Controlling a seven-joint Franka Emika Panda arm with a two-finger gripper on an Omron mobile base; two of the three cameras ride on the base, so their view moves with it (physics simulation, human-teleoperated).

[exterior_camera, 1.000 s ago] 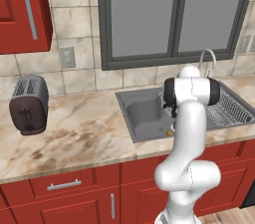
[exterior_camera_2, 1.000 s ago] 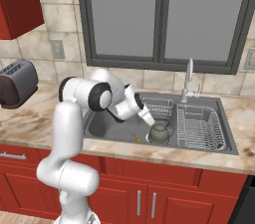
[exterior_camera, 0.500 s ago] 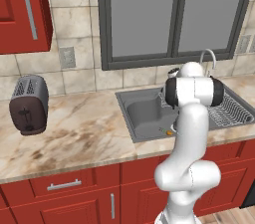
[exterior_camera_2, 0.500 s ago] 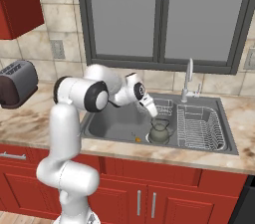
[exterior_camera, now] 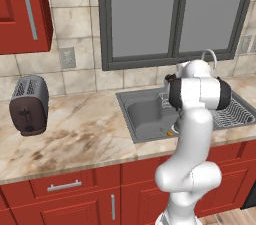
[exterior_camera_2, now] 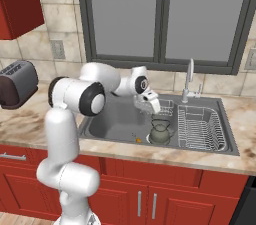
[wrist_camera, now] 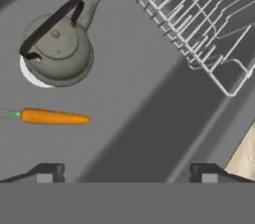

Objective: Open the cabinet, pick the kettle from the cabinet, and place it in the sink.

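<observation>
The kettle (wrist_camera: pixel 56 48) sits upright on the floor of the sink (exterior_camera_2: pixel 107 124), over the pale drain, its dark handle arched across the lid. In the hand view it lies at about ten o'clock from the gripper (wrist_camera: pixel 127 172), well clear of both fingertips. The gripper's jaws stand wide apart and hold nothing. A carrot (wrist_camera: pixel 54 117) lies just beside the kettle, at its six o'clock. The wire rack (wrist_camera: pixel 199 24) is at about one o'clock from the gripper.

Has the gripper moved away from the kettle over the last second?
Yes. The open gripper has risen above the kettle, which stands in the sink.
</observation>
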